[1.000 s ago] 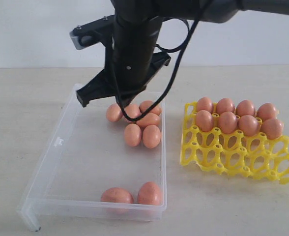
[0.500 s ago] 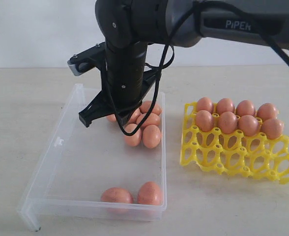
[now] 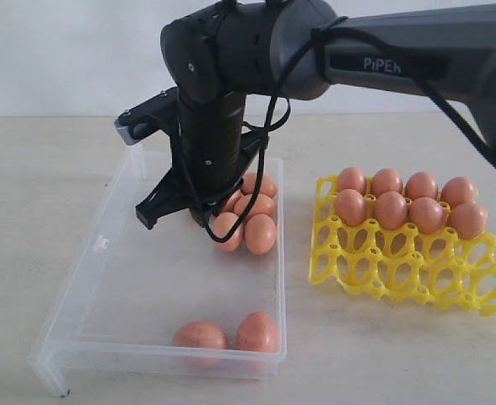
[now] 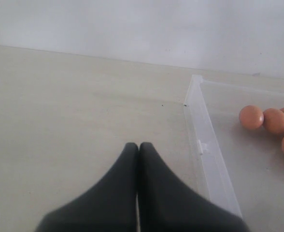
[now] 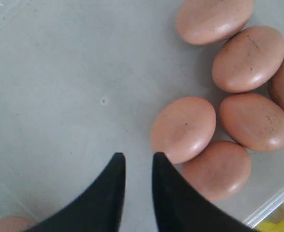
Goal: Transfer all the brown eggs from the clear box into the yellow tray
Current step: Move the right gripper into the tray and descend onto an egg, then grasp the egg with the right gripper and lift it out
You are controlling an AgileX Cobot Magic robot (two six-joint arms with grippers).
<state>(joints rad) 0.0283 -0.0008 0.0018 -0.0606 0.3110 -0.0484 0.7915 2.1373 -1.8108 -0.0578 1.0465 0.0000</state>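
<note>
Right black gripper [image 5: 136, 159] slightly parted, empty, inside clear shallow plastic box [image 3: 98, 245], just beside clustered orange-brown speckled eggs [image 5: 183, 128]. Left black gripper [image 4: 138, 146] clenched, empty, outside box.

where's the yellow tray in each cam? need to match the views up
Exterior view: the yellow tray sits right of the clear box.
Left wrist view: not in it.
Right wrist view: only a yellow corner shows, just outside the box wall, next to the egg cluster.
Shared landmark: the cluster of brown eggs in the clear box appears in all three views.
</note>
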